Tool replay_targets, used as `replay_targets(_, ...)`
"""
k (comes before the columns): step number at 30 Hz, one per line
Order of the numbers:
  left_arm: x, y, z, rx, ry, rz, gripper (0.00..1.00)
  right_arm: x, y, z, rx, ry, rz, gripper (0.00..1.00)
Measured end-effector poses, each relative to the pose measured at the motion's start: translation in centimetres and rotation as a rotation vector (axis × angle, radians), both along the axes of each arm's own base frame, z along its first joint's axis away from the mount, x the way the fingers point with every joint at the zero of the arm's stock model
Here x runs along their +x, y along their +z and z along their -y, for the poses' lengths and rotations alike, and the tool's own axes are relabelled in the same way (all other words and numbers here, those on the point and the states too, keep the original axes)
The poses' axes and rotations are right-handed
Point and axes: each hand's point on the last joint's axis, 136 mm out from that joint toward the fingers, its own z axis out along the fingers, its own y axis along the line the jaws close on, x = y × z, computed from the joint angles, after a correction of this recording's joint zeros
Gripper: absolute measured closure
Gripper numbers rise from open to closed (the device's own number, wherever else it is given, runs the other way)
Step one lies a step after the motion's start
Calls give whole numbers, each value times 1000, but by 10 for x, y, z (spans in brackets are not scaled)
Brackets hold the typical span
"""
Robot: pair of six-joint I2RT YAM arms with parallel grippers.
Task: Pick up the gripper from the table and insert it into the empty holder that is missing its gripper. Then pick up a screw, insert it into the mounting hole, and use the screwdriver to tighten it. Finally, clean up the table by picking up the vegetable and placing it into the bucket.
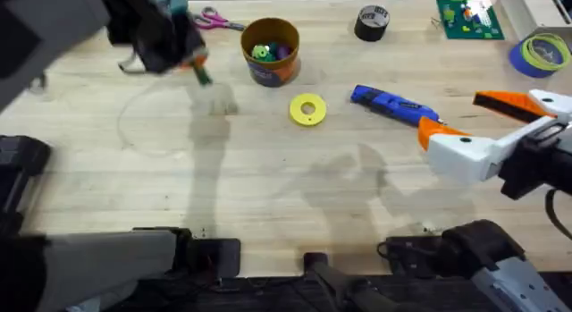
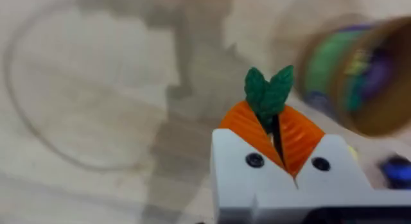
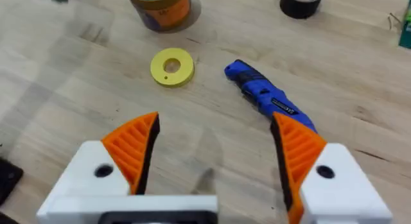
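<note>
Left gripper (image 2: pixel 277 137) raised off table (image 1: pixel 268 187), jaws clamped on vegetable (image 2: pixel 268 92), just beside bucket (image 1: pixel 270 51). Right gripper (image 3: pixel 215 156) high over table, jaws wide apart, near screwdriver (image 1: pixel 393 105). Yellow disc (image 1: pixel 307 109) between bucket and screwdriver.

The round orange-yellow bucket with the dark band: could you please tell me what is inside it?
Inside the round orange-yellow bucket, a lime-green toy and something purple show; its wall hides anything deeper.

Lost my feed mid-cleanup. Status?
Left claw shut on vegetable, beside the bucket. Right claw open, near screwdriver. Nothing blocking bucket.
</note>
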Motion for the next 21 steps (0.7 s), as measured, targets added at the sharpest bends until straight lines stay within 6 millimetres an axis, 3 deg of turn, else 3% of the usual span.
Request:
replay_targets(4,18,63,38,44,-258,184,980,0,0,0,0,0,0,4)
replay_targets(8,32,91,76,79,-435,317,980,0,0,0,0,0,0,4)
replay_targets(14,59,90,114,91,-553,416,980,0,0,0,1,-1,0,4)
replay_targets(21,83,39,132,91,-594,348,980,0,0,0,1,-1,-1,4)
